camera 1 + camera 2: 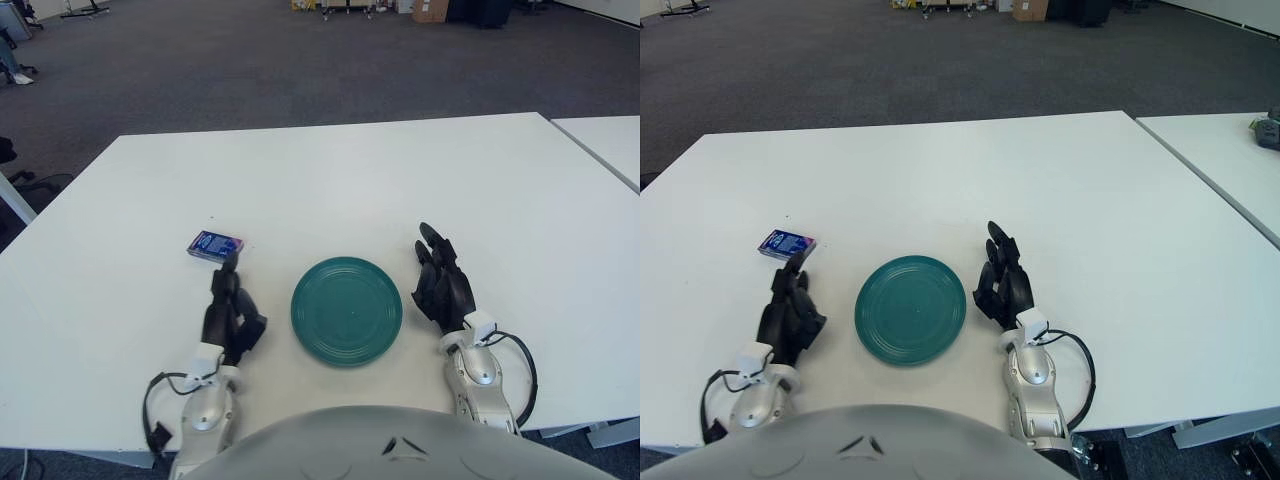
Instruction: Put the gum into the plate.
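A small blue pack of gum [215, 244] lies flat on the white table [330, 180], left of centre. A round teal plate [346, 309] sits near the front edge, to the right of the gum and empty. My left hand [232, 305] hovers over the table just in front of the gum, fingers relaxed and open, fingertips a little short of the pack. My right hand [441, 280] hovers over the table just right of the plate, fingers stretched out and open, holding nothing.
A second white table [605, 145] stands close on the right with a narrow gap between. Grey carpet floor lies beyond the far edge, with boxes and furniture far back.
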Action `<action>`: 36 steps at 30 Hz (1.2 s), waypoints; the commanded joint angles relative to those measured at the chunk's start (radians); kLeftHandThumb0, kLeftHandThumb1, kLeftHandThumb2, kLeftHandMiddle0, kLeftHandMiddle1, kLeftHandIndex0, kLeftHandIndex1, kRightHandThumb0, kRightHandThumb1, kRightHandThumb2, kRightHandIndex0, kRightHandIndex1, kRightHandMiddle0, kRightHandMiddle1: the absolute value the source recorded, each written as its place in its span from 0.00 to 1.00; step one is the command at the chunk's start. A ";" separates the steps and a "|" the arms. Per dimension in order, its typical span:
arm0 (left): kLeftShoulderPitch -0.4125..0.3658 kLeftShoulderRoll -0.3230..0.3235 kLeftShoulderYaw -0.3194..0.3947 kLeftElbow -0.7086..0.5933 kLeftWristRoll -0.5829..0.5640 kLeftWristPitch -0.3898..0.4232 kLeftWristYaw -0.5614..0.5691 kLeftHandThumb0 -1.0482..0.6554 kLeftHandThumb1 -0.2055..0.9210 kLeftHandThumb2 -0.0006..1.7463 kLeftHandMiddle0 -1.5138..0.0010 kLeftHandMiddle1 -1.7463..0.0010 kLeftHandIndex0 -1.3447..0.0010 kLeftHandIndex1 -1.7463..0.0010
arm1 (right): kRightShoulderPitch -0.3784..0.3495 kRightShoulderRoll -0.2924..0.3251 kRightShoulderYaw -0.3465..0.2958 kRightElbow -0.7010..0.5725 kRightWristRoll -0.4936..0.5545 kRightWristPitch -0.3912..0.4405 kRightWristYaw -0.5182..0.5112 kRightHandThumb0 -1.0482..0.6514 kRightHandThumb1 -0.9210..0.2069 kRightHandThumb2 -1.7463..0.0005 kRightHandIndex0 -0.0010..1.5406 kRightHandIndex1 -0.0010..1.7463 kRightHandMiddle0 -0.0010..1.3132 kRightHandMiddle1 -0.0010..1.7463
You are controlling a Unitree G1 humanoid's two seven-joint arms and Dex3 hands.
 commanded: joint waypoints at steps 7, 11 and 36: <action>-0.241 -0.005 0.075 -0.201 0.008 0.246 0.052 0.16 1.00 0.50 0.70 0.94 0.97 0.50 | 0.040 -0.011 -0.015 0.120 0.006 0.118 -0.002 0.16 0.00 0.48 0.11 0.00 0.00 0.22; -0.341 0.075 0.114 -0.129 0.103 0.228 0.053 0.23 1.00 0.41 0.66 0.93 0.96 0.48 | 0.027 -0.015 -0.013 0.121 -0.004 0.131 -0.007 0.16 0.00 0.48 0.10 0.00 0.00 0.20; -0.692 0.903 -0.010 0.511 0.672 -0.236 -0.152 0.04 1.00 0.24 0.79 0.99 0.99 0.46 | -0.059 -0.061 -0.069 0.234 0.033 0.125 0.027 0.17 0.00 0.48 0.18 0.02 0.00 0.29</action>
